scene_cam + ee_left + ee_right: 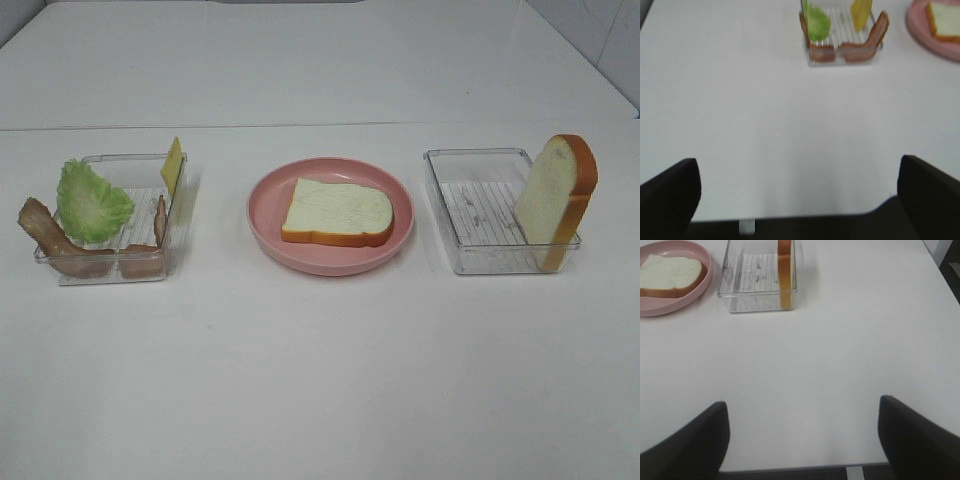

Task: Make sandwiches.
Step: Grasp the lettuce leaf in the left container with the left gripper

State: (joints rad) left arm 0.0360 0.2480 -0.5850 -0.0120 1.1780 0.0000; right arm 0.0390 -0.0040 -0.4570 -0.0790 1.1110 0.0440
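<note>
One white bread slice (337,212) with an orange-brown crust lies flat on the pink plate (265,215) at the table's middle. A second slice (556,200) stands upright in the right clear tray (470,255). The left clear tray (120,272) holds a green lettuce leaf (92,202), brown bacon strips (55,240) and a yellow cheese square (172,164). No stacked sandwich shows. Neither gripper shows in the exterior view. My left gripper (800,200) is open and empty, well short of the left tray (840,59). My right gripper (802,440) is open and empty, short of the right tray (757,302).
The white table (320,380) runs wide in front of the trays and plate. A seam crosses it behind them. The plate edge (920,30) shows in the left wrist view and the plate (670,307) with its slice (670,272) in the right wrist view.
</note>
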